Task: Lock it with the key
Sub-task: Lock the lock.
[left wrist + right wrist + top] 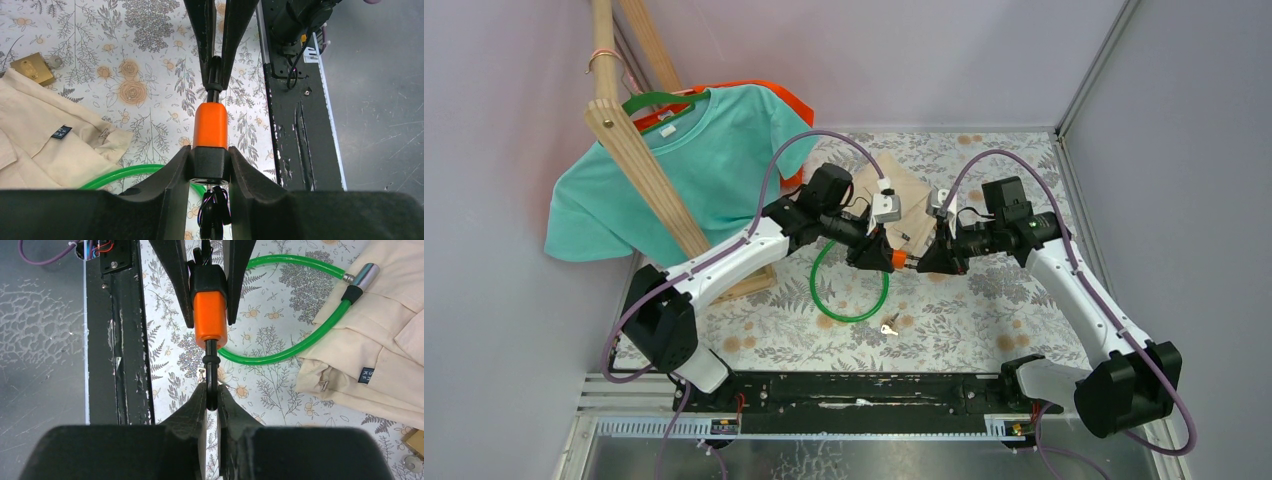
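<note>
An orange and black cable lock body (898,260) is held in the air between both grippers. My left gripper (210,156) is shut on its black end, with the orange part (210,125) sticking out. My right gripper (212,392) is shut on the thin black head of the key (211,365), whose shaft enters the orange end (210,315). The green cable (280,352) loops over the table, and its metal tip (367,274) is joined to a chrome cylinder on the beige cloth. Small black loops (216,212) hang under the lock body.
A beige garment (904,195) lies behind the grippers, with a brass padlock (32,67) beside it. A loose silver key (889,327) lies on the floral cloth. A teal T-shirt (674,170) hangs on a wooden stand (649,175) at the left. A black rail (864,390) runs along the near edge.
</note>
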